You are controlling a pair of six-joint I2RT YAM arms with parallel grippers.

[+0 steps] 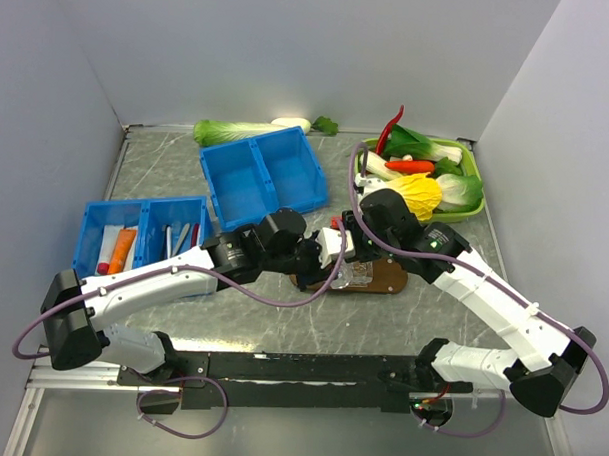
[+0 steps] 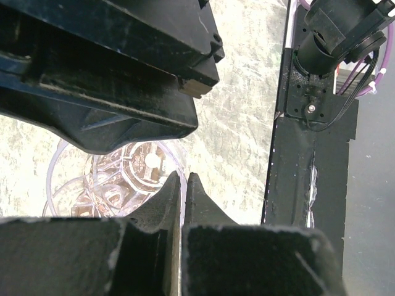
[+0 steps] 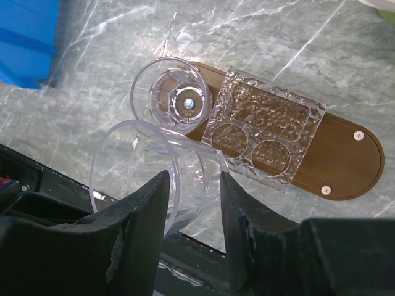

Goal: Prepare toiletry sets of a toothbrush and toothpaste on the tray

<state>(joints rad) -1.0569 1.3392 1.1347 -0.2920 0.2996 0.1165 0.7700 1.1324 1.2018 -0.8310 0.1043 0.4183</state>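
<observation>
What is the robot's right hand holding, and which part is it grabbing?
The right gripper holds a clear cup, tipped on its side. It squeezes the cup across its side wall, just behind the wide rim.

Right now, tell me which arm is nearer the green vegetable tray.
Right. The right arm bends beside the green vegetable tray; the left arm reaches to the middle, its gripper beside the right one.
</observation>
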